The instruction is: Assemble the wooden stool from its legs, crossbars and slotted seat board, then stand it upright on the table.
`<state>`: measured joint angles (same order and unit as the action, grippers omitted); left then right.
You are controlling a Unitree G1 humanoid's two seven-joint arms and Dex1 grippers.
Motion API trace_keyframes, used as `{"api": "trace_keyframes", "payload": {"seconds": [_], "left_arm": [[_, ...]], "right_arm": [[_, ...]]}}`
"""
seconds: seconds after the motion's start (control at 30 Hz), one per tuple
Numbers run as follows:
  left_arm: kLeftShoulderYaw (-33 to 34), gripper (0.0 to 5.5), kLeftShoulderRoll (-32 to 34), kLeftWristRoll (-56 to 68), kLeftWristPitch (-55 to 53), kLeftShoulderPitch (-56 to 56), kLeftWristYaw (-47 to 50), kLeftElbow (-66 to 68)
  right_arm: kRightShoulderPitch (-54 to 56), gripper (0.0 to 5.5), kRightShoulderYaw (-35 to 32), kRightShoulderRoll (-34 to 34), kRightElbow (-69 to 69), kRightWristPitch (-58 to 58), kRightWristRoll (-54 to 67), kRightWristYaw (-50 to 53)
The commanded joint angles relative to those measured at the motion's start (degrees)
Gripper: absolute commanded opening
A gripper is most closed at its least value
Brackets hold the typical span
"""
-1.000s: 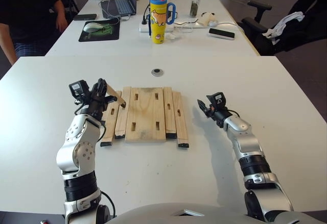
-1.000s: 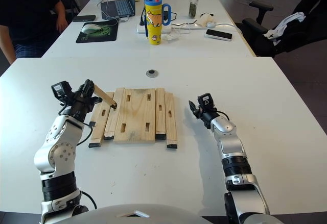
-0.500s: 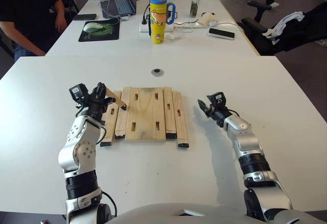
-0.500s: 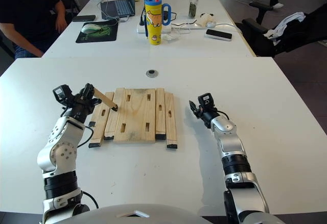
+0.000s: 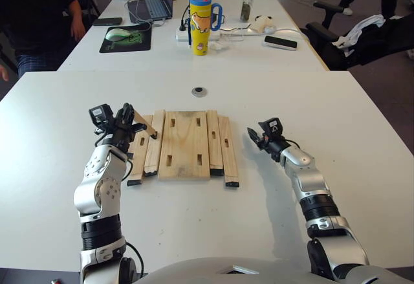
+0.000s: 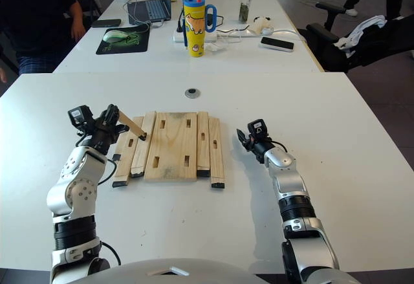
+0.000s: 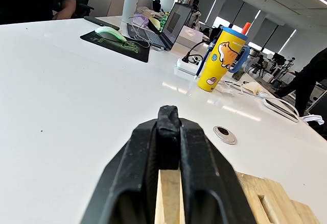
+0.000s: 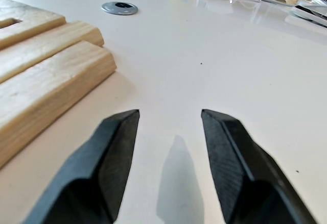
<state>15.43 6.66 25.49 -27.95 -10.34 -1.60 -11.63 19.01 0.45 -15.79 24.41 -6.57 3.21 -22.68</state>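
Seat board (image 5: 185,143) — position?
Flat on the table (image 5: 304,96), legs (image 5: 151,147) alongside, between both arms.
Grippers?
Left gripper (image 5: 127,120) clamps a tilted stick (image 5: 147,129); right gripper (image 5: 253,137) — fingers spread, near the rightmost leg (image 5: 228,151).

The left hand (image 5: 132,120) grips a wooden crossbar (image 5: 149,129) near the seat board (image 5: 185,143).

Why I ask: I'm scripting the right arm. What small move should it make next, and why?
Probably ease the right gripper toward the nearest leg: its jaws stand open and empty beside that leg, while the left gripper is shut on a wooden bar.
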Motion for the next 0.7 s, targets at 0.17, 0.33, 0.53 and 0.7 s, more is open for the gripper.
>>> {"api": "trace_keyframes", "payload": {"seconds": [0.17, 0.33, 0.53, 0.7], "left_arm": [[-4.8, 0.41, 1.7, -6.5, 2.6, -0.2, -1.2, 3.7], [-9.5, 0.41, 2.2, -12.6, 3.2, 3.3, -0.2, 2.1], [-13.2, 0.41, 3.3, -17.1, 5.6, 8.3, -1.9, 1.5], [-13.4, 0.41, 3.6, -17.8, 6.3, 7.2, -2.8, 2.2]], "right_arm": [[1.5, 2.26, 0.8, 0.5, 0.5, 0.0, -0.3, -0.5], [1.5, 2.26, 1.5, 0.7, 0.5, 0.0, -0.7, -0.5], [1.5, 2.26, 2.0, 0.7, 0.4, 0.0, -0.8, -0.6], [1.5, 2.26, 2.4, 0.9, 0.3, 0.0, -0.7, -0.8]]}}
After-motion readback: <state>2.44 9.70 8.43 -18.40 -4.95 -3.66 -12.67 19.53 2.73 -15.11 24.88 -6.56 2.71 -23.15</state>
